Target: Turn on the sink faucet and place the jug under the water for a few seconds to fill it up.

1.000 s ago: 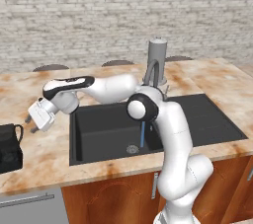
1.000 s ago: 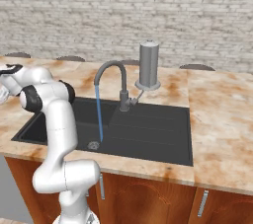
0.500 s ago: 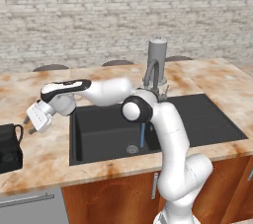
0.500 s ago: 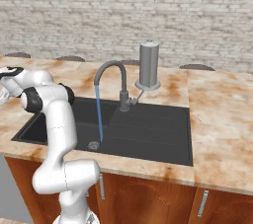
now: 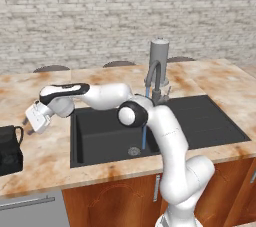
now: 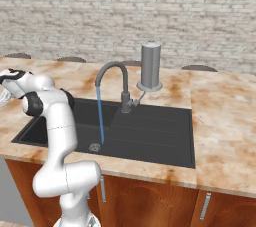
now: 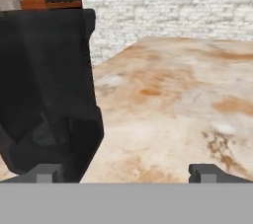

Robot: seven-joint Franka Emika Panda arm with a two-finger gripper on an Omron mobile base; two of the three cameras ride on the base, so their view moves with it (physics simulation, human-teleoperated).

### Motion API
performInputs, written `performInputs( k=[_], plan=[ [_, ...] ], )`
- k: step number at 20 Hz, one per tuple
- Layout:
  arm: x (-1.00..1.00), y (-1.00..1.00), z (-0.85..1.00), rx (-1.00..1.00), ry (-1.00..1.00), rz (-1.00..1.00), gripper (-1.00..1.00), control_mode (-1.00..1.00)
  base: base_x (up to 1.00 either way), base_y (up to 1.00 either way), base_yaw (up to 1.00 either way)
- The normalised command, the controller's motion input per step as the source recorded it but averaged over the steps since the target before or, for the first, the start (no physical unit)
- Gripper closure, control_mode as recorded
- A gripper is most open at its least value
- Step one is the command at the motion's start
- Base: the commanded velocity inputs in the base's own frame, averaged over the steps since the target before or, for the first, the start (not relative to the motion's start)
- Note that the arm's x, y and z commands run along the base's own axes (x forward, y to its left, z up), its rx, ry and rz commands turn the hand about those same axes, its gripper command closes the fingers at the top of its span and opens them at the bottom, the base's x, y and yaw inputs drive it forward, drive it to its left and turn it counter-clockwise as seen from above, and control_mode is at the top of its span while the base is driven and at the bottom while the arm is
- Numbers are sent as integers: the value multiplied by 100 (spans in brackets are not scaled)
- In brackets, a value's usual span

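Note:
The black boxy jug (image 5: 10,149) stands on the counter at the far left, its loop handle on its right side. In the hand view the jug (image 7: 47,94) looms large on the left, just beyond the left fingertip (image 7: 47,172). My gripper (image 5: 29,125) hovers just right of the jug, open and holding nothing, and the gap between its tips (image 7: 126,173) faces mostly bare counter. From the grey arched sink faucet (image 6: 112,69) a thin blue stream of water (image 6: 100,116) runs down. It falls into the black sink (image 6: 150,131) near the drain.
A tall plain grey cylinder (image 6: 150,66) stands behind the faucet. The marbled counter (image 5: 45,156) runs on both sides of the basin, with a brick wall behind. My arm stretches across the sink's left half.
The hand has crept slightly left and down towards the jug, and the elbow has shifted left with it. Water keeps running; the jug has not moved.

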Motion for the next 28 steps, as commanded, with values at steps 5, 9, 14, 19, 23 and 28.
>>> performInputs(
  k=[5,9,14,19,23,28],
  plan=[
    [16,19,-2,0,0,0,-100,-100,0,0,0],
    [12,23,-3,0,0,0,-100,-100,0,0,0],
    [6,18,-5,0,0,0,-100,-100,0,0,0],
    [0,11,-5,0,0,0,-100,-100,0,0,0],
    [0,6,-5,0,0,0,-100,-100,0,0,0],
    [-2,0,-2,0,0,0,-100,-100,0,0,0]
  ],
)
